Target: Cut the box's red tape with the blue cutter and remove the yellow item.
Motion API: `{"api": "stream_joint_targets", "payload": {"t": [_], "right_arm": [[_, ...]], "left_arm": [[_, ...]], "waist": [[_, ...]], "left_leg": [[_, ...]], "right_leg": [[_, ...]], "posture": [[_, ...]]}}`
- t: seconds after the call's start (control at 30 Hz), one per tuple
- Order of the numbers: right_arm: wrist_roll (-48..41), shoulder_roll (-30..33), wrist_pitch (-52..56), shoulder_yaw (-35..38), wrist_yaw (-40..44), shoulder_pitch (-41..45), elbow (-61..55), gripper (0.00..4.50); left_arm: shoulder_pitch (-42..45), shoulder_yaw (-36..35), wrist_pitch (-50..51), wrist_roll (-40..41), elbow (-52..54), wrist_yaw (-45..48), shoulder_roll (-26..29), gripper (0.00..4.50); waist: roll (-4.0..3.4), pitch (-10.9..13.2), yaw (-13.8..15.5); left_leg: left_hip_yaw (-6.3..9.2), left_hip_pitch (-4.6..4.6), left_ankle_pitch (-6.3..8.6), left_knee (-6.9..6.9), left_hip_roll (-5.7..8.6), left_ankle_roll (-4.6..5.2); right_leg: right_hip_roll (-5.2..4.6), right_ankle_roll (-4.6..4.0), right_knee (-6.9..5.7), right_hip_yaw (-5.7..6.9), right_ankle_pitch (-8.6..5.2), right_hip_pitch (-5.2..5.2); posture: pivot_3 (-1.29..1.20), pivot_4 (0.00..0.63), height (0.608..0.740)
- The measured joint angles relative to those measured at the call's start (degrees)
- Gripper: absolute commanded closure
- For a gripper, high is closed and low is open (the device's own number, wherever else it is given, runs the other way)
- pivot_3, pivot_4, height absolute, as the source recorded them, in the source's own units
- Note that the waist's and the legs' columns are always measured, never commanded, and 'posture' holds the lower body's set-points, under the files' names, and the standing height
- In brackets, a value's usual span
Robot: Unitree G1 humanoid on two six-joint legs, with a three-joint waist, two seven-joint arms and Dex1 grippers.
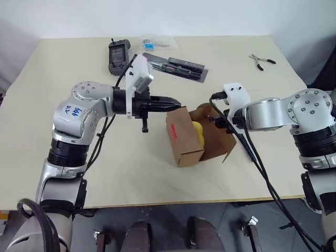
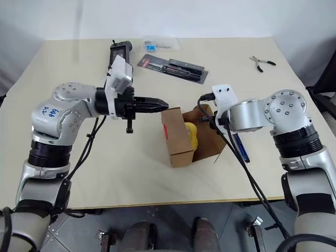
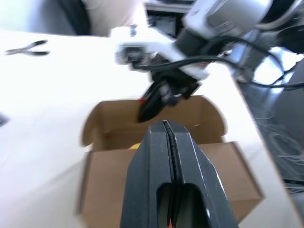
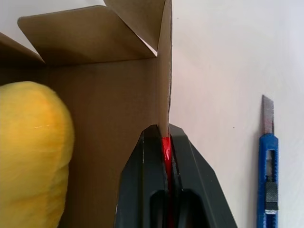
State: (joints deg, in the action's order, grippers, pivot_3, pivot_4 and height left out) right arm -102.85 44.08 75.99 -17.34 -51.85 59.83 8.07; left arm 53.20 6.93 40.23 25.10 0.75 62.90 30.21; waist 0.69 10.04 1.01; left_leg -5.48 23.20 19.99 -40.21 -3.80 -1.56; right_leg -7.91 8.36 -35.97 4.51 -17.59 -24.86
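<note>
Blue handwritten marks on left arm (image 1: 71, 111), not legible.

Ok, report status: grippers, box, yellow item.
Left gripper shut, empty, above box. Right gripper shut on box flap. Box open, yellow item inside. Cutter on table, clear.

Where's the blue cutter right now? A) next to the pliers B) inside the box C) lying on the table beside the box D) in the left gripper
C: the blue cutter lies flat on the table beside the open box, with its blade out; the right gripper is shut on a box flap instead.
</note>
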Motion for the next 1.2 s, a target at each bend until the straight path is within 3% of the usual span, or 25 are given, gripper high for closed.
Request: {"api": "stream_joint_targets", "payload": {"t": [0.23,0.7,1.03,1.2], "right_arm": [[0.4,-0.7,0.6,0.3,0.4,0.6,-0.3,4.48],[-7.9,2.8,0.5,0.2,1.3,5.6,-3.5,4.48],[-8.7,5.5,-1.5,0.2,0.8,3.0,-4.4,4.48],[-9.0,7.0,-2.3,0.1,-0.2,-0.5,-4.0,4.48]], "left_arm": [[-2.8,9.2,-8.3,-7.8,-3.8,3.7,1.6,4.5],[-3.7,11.2,-21.8,-14.5,-4.8,6.4,6.2,4.5],[-6.4,9.9,-21.1,-15.7,-2.7,2.8,6.6,4.5],[-10.8,10.3,-16.0,-18.9,-3.5,1.8,10.1,4.5]], "waist": [[0.0,0.0,-0.7],[-0.03,-0.1,-1.0],[-0.01,-0.1,0.1],[-0.25,-0.1,0.4]], "left_leg": [[0.0,0.0,-0.01,0.02,0.0,-0.01],[-0.02,-0.34,-0.02,-0.12,-0.01,0.02],[-0.03,-0.44,-0.2,-0.2,-0.01,0.17],[-0.1,-0.33,-0.24,-0.21,0.04,0.24]], "right_leg": [[0.01,0.0,0.0,0.0,0.0,-0.01],[-0.01,-0.05,-0.01,-0.05,0.02,0.37],[-0.03,-0.22,0.01,-0.08,0.27,0.51],[-0.08,-0.21,0.03,-0.1,0.32,0.4]], "posture": [[0.0,0.15,0.74],[0.0,0.15,0.74],[0.0,0.15,0.74],[0.0,0.15,0.74]]}}
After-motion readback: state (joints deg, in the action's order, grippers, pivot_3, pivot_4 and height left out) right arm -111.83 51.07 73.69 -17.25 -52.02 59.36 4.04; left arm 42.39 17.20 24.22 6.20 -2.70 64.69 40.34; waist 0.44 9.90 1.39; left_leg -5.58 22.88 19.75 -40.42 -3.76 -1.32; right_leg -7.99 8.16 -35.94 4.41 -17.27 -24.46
